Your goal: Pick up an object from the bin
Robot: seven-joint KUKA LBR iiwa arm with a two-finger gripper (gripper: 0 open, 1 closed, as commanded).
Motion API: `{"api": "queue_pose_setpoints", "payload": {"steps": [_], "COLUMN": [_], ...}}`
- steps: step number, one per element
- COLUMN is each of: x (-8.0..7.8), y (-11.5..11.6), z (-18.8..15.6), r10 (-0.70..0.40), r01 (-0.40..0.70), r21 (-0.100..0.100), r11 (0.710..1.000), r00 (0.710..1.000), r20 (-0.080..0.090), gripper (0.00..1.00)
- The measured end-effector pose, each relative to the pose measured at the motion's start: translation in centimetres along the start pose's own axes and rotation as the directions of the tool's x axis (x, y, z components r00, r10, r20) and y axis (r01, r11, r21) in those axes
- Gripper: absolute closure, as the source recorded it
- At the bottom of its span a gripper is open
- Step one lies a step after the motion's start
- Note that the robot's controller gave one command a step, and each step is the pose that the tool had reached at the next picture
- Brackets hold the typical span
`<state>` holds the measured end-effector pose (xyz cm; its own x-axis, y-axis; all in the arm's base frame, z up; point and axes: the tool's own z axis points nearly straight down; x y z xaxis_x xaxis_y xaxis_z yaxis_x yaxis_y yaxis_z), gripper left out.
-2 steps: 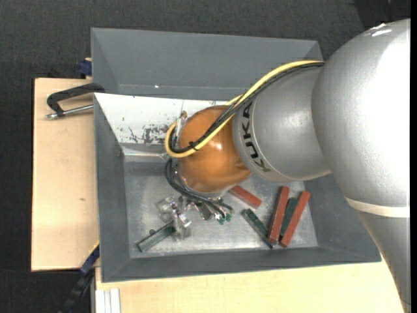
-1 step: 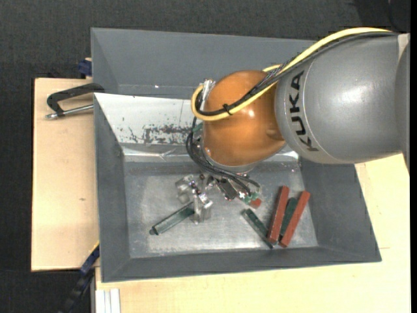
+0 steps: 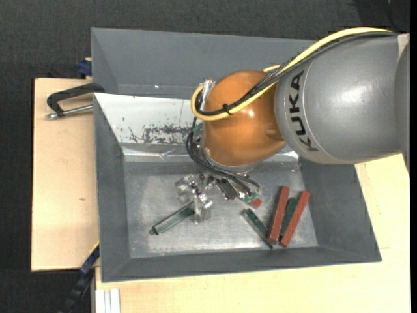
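My gripper is down at the bin floor, left of the middle, under the orange wrist cover. A long dark green stick lies slanted on the floor, and its upper right end reaches right up to the gripper. A shorter dark green stick lies to the gripper's right. Close beside the gripper sits a small red and green piece, partly under cables.
At the right of the bin floor a red bar and a green and red bar lie side by side, leaning toward the right wall. The arm and its orange cover hide the back middle of the bin.
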<state>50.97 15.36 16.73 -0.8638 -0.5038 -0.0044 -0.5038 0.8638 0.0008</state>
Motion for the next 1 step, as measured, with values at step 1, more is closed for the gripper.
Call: {"api": "queue_pose_setpoints", "payload": {"steps": [1], "x": [0.89], "y": [0.51], "z": [-4.51], "r10": [0.002], "r01": [-0.002], "r21": [-0.001], "r11": [1.0], "r00": [1.0], "r20": [-0.003], "gripper": [1.0]}}
